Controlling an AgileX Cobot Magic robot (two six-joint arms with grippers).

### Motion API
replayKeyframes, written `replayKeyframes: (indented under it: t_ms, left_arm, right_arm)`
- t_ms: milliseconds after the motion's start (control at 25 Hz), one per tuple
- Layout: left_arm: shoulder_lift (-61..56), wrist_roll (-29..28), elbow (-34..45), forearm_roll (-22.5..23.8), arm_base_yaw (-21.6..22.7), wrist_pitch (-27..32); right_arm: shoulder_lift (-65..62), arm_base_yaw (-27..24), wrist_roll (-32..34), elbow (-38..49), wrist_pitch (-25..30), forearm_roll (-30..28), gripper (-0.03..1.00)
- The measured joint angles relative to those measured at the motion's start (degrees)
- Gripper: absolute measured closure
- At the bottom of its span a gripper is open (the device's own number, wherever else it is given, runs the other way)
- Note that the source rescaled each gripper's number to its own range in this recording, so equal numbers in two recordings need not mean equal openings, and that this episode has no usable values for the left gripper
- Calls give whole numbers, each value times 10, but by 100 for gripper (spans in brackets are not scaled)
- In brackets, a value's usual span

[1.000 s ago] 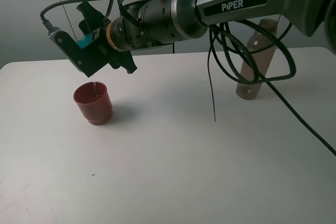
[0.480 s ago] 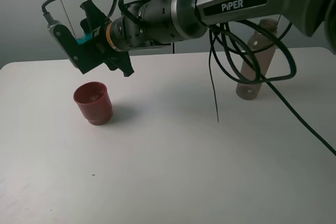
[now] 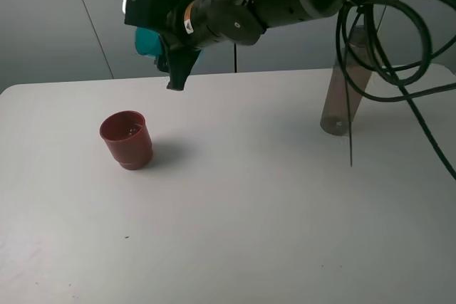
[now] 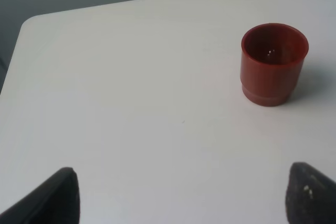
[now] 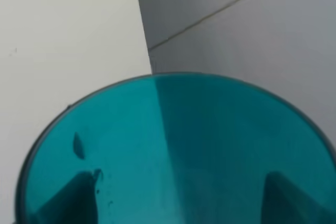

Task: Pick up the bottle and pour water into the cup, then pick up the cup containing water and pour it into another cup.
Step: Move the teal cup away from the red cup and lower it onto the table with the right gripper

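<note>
Right gripper point(image 3: 158, 48): we grip the teal cup point(image 3: 147, 42), jaws closed on it.
Teal cup: raised above, behind the red cup point(image 3: 127, 139).
Left gripper point(image 4: 181, 195): spread wide, empty.

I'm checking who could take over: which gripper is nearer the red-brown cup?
Probably the left: its open gripper looks down on the red-brown cup nearby. The right gripper, holding the teal cup, is raised above it.

No legible text or labels
</note>
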Motion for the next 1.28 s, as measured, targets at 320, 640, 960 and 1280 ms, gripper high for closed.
replayKeyframes:
  t_ms: [320,640,960,1280]
  left_arm:
    - [0,0,0,0,0,0]
    - [0,0,0,0,0,0]
    - [0,0,0,0,0,0]
    - [0,0,0,0,0,0]
  right_arm:
    - [-48,-57,-55,202,-135,176,89]
    - [-45,-80,21,322,-322,235,89]
    - [40,-82,173,338,-460,251,89]
    - [87,-82,186,337,-476,252,90]
